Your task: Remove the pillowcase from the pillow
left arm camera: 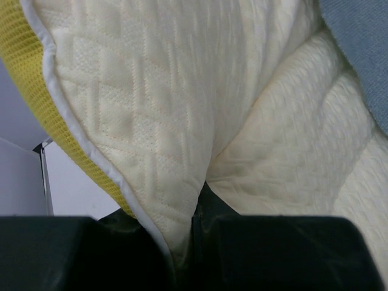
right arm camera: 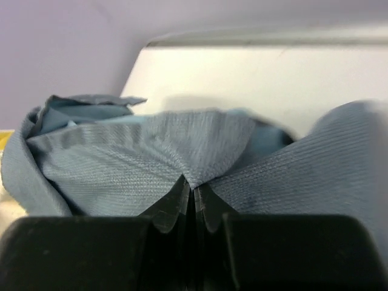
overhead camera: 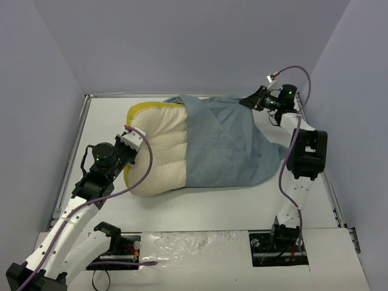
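two grips are set, one at each end. left gripper (left arm camera: 197, 209): jaws closed on a pinched fold of the pillow (overhead camera: 159, 151), with its yellow trim (left arm camera: 21, 42) off to the left of the jaws; judged to be an anchor. right gripper (right arm camera: 194, 189): jaws closed on a bunched ridge of the pillowcase (overhead camera: 227, 145), grey-blue side out, cloth spreading to both sides of the jaws; judged ready to draw away from the anchor. pillowcase covers roughly the half of the pillow nearer the right jaws. white table (overhead camera: 212, 209) beneath; plain grey walls (overhead camera: 182, 42) enclose it.
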Controlling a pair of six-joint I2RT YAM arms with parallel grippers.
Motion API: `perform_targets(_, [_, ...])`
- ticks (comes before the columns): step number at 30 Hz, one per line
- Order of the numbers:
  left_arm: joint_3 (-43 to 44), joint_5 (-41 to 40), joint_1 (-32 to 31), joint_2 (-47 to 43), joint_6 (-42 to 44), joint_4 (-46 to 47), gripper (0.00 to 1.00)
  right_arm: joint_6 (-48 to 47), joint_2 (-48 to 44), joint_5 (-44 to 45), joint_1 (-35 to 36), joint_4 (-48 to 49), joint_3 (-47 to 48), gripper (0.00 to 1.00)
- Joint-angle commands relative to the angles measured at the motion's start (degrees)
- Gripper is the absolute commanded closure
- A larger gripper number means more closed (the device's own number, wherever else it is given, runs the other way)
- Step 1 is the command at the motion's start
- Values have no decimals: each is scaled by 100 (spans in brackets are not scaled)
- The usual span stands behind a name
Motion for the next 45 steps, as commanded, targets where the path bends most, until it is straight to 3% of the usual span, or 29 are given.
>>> perform_targets(1, [598, -1044, 283, 85, -135, 626, 98, -2314, -1392, 1134, -554, -1114, -67, 100])
perform_targets(6, [976, -1299, 1057, 384, -899, 704, 98, -3648, -2221, 2645, -801, -1705, -823, 100])
perform_targets(10, [1257, -1186, 1541, 612, -1252, 801, 98, -3982, -2511, 2998, -1126, -1723, -1201, 100])
perform_targets(15, [1495, -1353, 1682, 745, -1586, 669, 98, -4343, -2766, 3657, -1512, -1627, -1448, 100])
perform_targets(22, [1609, -1335, 1805, 1034, -2061, 424, 98, -4387, -2609, 3764, -1759, -1582, -1387, 100])
perform_targets(25, [1688, -1300, 1832, 1377, -2272, 144, 98, -4622, -2530, 3501, -1637, -2027, -1265, 100])
perform_targets(30, [2171, -1949, 2137, 2061, -2764, -638, 98, -5011, -2793, 3929, -1390, -2250, -1343, 100])
perform_targets(38, [2681, -3082, 2684, 2134, -3441, -1378, 98, -4914, -2845, 4510, -1680, -2163, -1290, 100])
perform_targets(45, [2848, -3233, 2903, 2142, -3529, -1501, 98, -4905, -3013, 4616, -1750, -2048, -1378, 100])
